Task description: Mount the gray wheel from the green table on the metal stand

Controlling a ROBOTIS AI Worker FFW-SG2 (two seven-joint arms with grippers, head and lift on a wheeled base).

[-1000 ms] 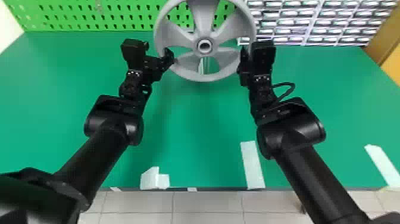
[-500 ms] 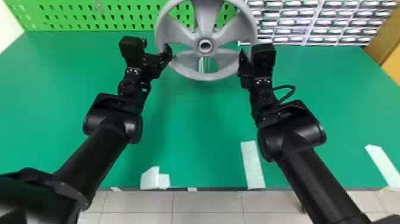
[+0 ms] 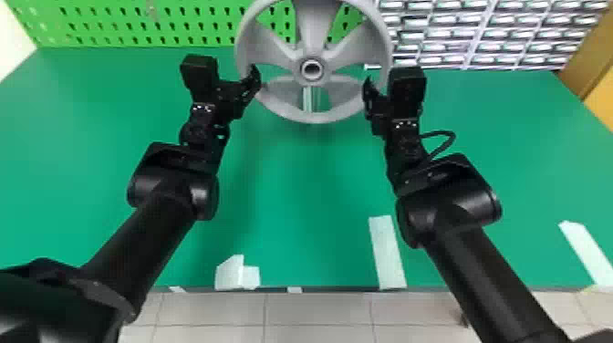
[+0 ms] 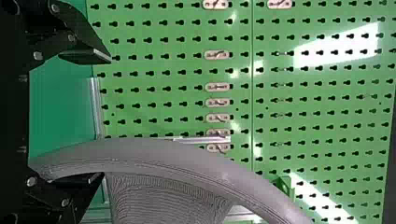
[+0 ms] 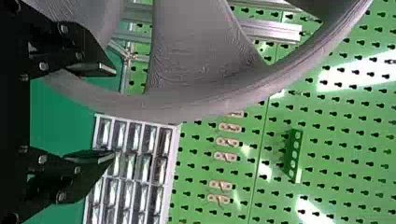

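The gray wheel (image 3: 314, 116) is at the top middle of the head view, its hub facing the camera, with the upright of the metal stand (image 3: 308, 99) behind its lower part. Left gripper (image 3: 254, 78) is open at the wheel's left rim; right gripper (image 3: 368, 90) is open at the right rim. In the left wrist view, the left gripper (image 4: 102, 117) has its fingers wide apart, the wheel (image 4: 187, 158) overlapping one of them. The right wrist view has the wheel's rim (image 5: 196, 103) passing between the spread fingers of the right gripper (image 5: 113, 113); metal stand bars (image 5: 275, 31) lie behind the spokes.
A green pegboard (image 3: 182, 27) stands behind the green table (image 3: 292, 191), with a rack of small drawers (image 3: 460, 34) at the back right. White tape strips (image 3: 387, 255) lie along the table's front edge.
My left gripper's fingers have opened wider and its tip has shifted slightly left. The right gripper's fingers also look farther apart. The wheel has kept almost the same place.
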